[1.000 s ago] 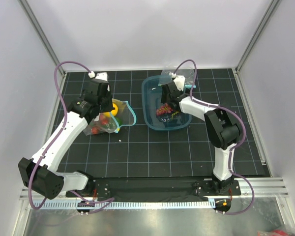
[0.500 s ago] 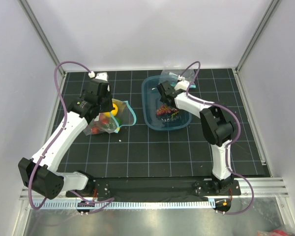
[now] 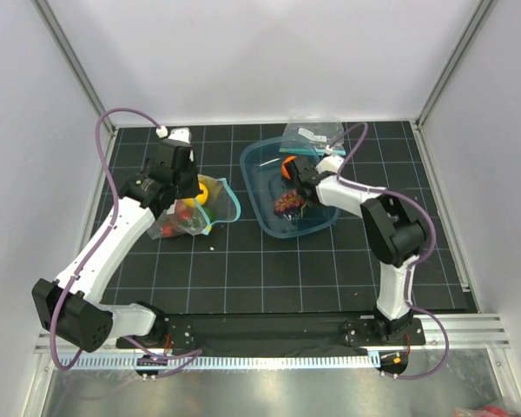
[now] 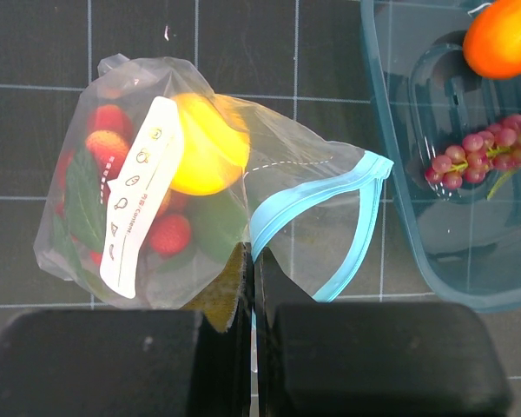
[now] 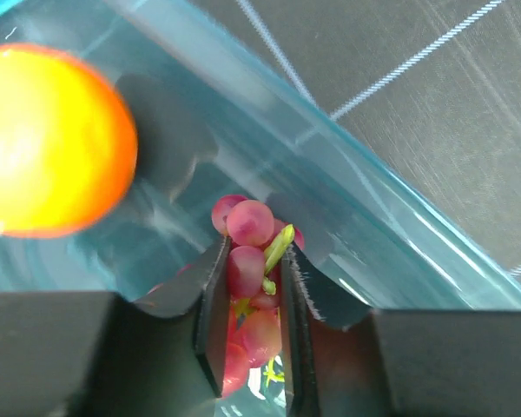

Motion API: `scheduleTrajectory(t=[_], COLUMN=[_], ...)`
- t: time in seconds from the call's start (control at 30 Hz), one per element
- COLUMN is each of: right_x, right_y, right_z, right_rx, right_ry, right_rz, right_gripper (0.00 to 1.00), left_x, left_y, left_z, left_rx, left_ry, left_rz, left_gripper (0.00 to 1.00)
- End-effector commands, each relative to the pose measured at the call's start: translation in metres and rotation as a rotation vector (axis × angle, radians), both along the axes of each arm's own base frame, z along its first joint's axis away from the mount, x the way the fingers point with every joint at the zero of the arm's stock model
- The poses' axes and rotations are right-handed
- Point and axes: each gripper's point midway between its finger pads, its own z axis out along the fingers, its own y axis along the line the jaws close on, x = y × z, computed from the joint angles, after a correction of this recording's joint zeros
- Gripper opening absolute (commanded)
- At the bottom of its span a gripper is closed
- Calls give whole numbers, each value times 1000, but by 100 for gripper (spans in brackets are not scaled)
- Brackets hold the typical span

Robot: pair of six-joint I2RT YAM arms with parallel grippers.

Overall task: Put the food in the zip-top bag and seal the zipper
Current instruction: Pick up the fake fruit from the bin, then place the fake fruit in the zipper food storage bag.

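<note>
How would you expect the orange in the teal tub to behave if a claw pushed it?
The orange looks round and smooth, so it would probably roll across the tub until a wall stops it. Its glossy skin might slip from a pinch.

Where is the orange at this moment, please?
In the top external view the orange lies right of centre, in the far end of the teal tub, just beyond the grape bunch held in the right pincer.

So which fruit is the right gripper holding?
The purple grape bunch: the right gripper clamps it; the orange lies loose beside it in the tub.
</note>
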Motion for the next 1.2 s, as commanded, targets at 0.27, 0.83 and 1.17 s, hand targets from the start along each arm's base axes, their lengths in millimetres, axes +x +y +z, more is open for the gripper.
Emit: scheduleTrajectory(t=[0.27,0.83,1.17], right_x=[-10,-92,-84], right_y=[74,156,182], right_z=[108,233,267], right_rx=[172,254,280], right_ry=[-404,-841,-961], right_rz=[516,1026,928], right_gripper=[23,10,5], left_x=[4,1,0], left_y=[-1,-9,-16], left_z=[17,20,20], left_rx=[-26,-58,-85], left_ry=[-50,-48,-44], left_rz=[-8,-41,-77], left_gripper=[0,0,0])
